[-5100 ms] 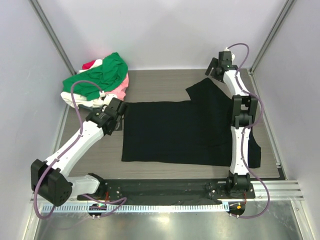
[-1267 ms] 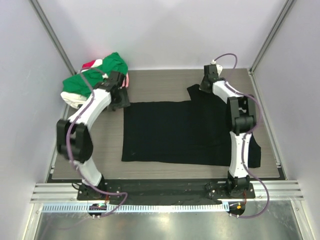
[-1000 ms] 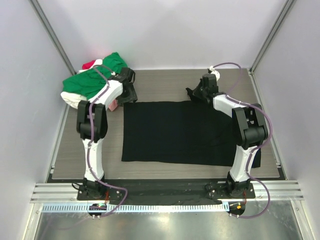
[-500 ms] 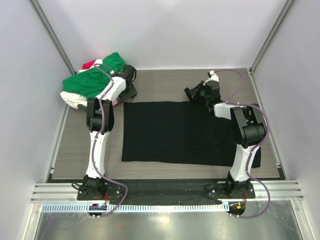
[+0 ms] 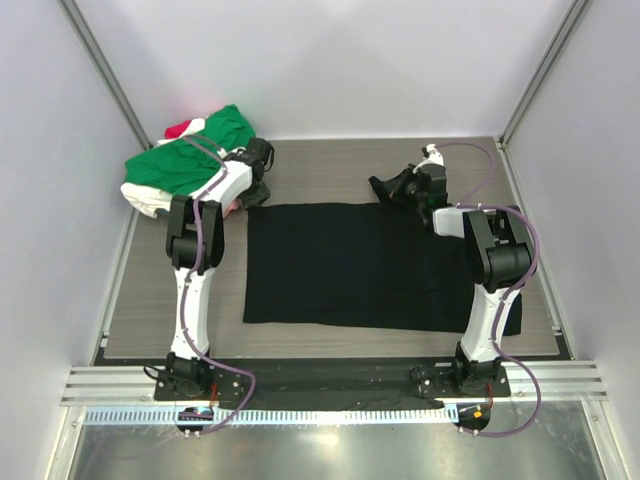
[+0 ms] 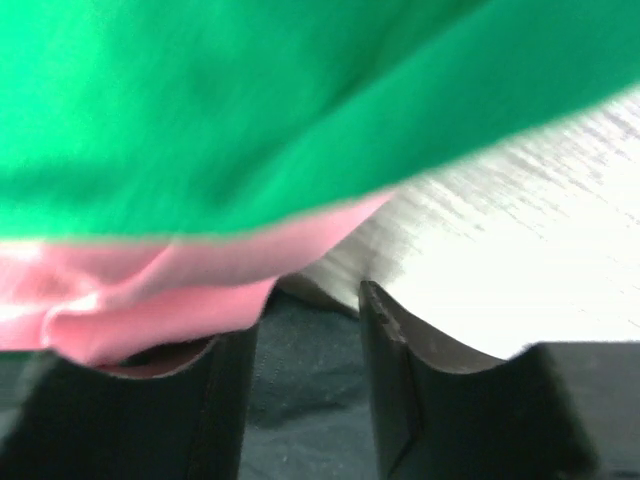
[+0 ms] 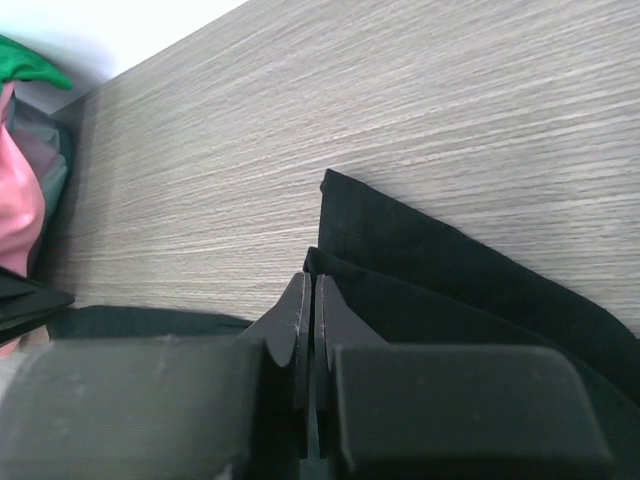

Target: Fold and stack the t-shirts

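Note:
A large black t-shirt (image 5: 350, 265) lies spread flat mid-table. My right gripper (image 5: 385, 187) is at its far edge, shut on a fold of the black cloth (image 7: 450, 290); the closed gripper (image 7: 308, 285) pinches the fold's corner just above the wood. My left gripper (image 5: 253, 193) is low at the shirt's far left corner, beside the pile. In the left wrist view its gripper (image 6: 305, 330) stands open, with dark cloth (image 6: 300, 400) in the gap. A green t-shirt (image 6: 250, 100) and a pink one (image 6: 150, 290) hang just over the fingers.
The pile sits in the far left corner: green t-shirt (image 5: 195, 155) on top, red (image 5: 180, 128) behind, white (image 5: 145, 200) underneath. White walls and metal posts enclose the wooden table (image 5: 320, 165). The right arm's links stand over the shirt's right side.
My left arm swung farther out and down to the shirt's far left corner and its jaws narrowed. My right gripper drew the far right fold of black cloth leftward.

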Robot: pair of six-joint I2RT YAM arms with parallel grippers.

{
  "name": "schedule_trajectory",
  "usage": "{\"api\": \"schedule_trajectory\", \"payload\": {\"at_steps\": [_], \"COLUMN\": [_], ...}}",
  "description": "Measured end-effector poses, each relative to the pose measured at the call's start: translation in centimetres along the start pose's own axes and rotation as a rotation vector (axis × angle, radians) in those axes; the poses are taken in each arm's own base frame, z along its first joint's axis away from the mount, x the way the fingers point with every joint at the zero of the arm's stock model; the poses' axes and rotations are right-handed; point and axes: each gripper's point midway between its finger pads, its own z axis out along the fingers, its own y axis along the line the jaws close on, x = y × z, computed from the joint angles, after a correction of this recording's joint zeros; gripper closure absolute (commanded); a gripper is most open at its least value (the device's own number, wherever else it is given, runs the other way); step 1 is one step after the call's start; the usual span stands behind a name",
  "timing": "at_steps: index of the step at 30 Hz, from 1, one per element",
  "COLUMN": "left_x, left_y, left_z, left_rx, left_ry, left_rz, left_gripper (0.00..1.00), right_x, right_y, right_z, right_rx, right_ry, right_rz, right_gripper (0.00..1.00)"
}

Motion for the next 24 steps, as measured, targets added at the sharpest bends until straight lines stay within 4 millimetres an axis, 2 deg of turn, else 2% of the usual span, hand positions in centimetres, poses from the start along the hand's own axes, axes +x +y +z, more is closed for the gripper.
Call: {"api": "schedule_trajectory", "payload": {"at_steps": [5,8,9,22,24], "left_x": [0.6,0.7,0.7,1.4,1.9], "left_y": [0.5,0.6,0.6,1.0,1.3], "left_z": [-0.3,-0.4,-0.4,-1.0,-1.5], "left_rx": [-0.014,-0.020,-0.021,-0.052,-0.057], "left_ry": [0.002,0.001,0.002,0.039,0.055], "left_rz": [-0.014,-0.014,-0.013,0.036,0.058], "left_gripper": [0.85,0.94,1.00,1.00,1.00], "right_x": [0.6,0.8,0.7,0.8,0.0], "right_y": [-0.2,-0.1,-0.1,0.4,0.9], "right_z": [0.2,0.2,0.2,-0.2,-0.5], "right_rx": [-0.009,-0.016,-0.020,-0.026,-0.013], "right_ry": [0.018,0.024,0.023,0.060,0.078], "right_rz": [0.005,0.007,0.006,0.014,0.014], "right_gripper": [0.99,0.99,0.99,0.99,0.99]}}
